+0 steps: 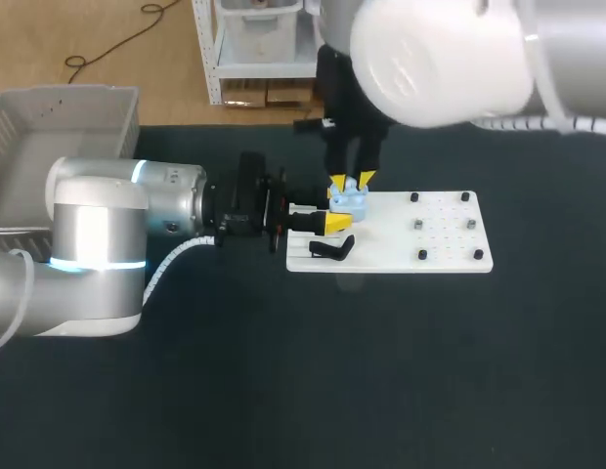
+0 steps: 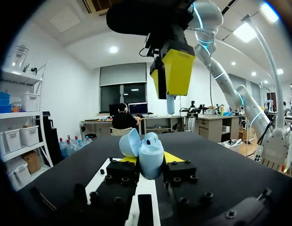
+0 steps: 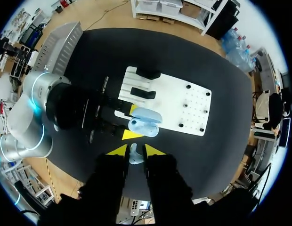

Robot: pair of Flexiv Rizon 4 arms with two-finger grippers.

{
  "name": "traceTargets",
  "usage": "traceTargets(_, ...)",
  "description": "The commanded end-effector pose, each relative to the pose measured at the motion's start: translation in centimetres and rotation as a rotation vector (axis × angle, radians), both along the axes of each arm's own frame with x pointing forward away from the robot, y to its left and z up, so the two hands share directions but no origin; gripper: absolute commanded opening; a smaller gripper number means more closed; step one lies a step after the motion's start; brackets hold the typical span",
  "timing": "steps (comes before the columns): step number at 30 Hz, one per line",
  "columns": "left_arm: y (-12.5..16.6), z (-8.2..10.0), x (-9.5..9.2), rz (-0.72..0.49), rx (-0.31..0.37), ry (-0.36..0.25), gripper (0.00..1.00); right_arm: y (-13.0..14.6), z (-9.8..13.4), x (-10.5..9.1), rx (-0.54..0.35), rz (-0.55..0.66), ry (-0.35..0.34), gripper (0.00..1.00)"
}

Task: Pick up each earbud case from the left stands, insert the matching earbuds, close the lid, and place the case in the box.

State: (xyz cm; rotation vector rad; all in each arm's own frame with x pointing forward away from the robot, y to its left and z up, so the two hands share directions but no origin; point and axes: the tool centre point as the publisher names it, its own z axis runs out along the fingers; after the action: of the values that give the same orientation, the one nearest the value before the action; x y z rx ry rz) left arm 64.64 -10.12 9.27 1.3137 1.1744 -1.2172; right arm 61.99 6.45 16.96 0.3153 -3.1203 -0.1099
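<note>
A light-blue earbud case [image 1: 352, 201] with its lid open is held over the left end of the white board [image 1: 430, 246], with my left gripper [image 1: 340, 209] shut on its sides. In the left wrist view the case [image 2: 150, 151] sits upright between the yellow tips of my left gripper [image 2: 150, 161]. Directly above it hangs my right gripper [image 1: 352, 182], shut on a light-blue earbud [image 3: 133, 155]. From the left wrist that earbud [image 2: 170, 104] pokes down out of the right gripper [image 2: 171, 89], a short gap above the open case. The right wrist looks straight down on the case [image 3: 145, 121].
A black stand [image 1: 332, 249] lies on the board's left end, in front of the case, and two such black stands [image 3: 143, 92] show from the right wrist. Small posts [image 1: 418, 225] stand on the board's right half. A grey bin [image 1: 49, 127] sits at the table's far left.
</note>
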Motion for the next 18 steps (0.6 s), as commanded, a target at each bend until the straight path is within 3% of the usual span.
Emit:
traceTargets(1,0.0,0.0,-0.1,0.003,0.001,-0.001,0.0,0.0,0.1,0.2,-0.002,0.001,0.012,0.0)
traceTargets(5,0.0,0.0,-0.1,0.003,0.001,-0.001,0.0,0.1,-0.1,0.2,0.006,0.002,0.004,0.0)
traceTargets(12,0.0,0.0,-0.1,0.003,0.001,-0.001,0.0,0.6,-0.8,0.3,0.007,0.021,-0.071,0.0)
traceTargets(18,0.0,0.0,-0.1,0.003,0.001,-0.001,0.0,0.4,-1.5,0.9,0.001,0.038,-0.073,0.0)
